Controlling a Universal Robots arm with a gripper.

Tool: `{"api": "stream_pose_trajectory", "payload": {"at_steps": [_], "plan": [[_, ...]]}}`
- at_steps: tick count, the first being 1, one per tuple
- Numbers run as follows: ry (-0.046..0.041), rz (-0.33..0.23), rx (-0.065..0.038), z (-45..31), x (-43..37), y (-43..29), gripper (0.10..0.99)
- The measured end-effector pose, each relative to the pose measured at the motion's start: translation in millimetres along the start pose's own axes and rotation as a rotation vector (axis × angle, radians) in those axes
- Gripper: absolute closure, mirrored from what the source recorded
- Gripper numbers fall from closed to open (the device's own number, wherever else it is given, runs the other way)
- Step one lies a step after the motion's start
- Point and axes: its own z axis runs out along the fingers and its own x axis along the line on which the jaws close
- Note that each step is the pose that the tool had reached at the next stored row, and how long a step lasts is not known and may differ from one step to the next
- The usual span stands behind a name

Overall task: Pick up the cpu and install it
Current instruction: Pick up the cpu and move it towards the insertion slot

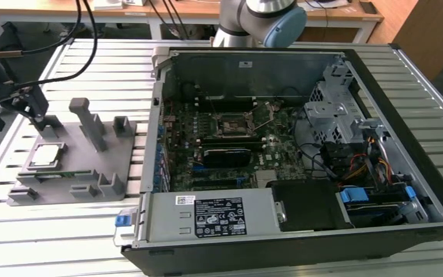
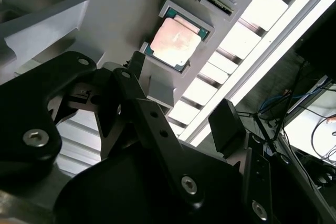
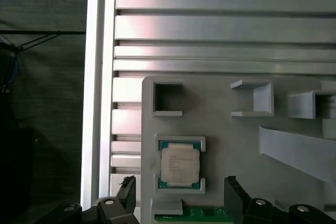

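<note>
The cpu (image 1: pixel 46 154) is a small square chip with a silver-grey top, lying flat in a square recess of the grey holder block (image 1: pixel 98 164) on the exterior view's left. Both wrist views also show the cpu (image 3: pixel 180 164) (image 2: pixel 175 40) resting in its recess. My gripper (image 1: pixel 33 112) hangs above the holder's far left corner, apart from the chip. It is open, and its black fingers (image 3: pixel 127 192) stand wide apart with nothing between them. The black square socket (image 1: pixel 233 124) sits on the motherboard inside the open computer case.
The open computer case (image 1: pixel 406 144) fills the middle and right of the slatted aluminium table (image 1: pixel 60 231). Grey posts (image 1: pixel 90 124) rise from the holder block beside the chip. A green circuit strip (image 3: pixel 202 214) lies in the holder next to the recess. Cables hang at the exterior view's far left.
</note>
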Motion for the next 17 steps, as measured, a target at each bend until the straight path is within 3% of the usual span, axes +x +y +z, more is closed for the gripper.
{"api": "stream_pose_trajectory", "payload": {"at_steps": [17], "plan": [[0.0011, -0.024, 0.000, 28.9, 0.6, -2.9, 0.325]]}}
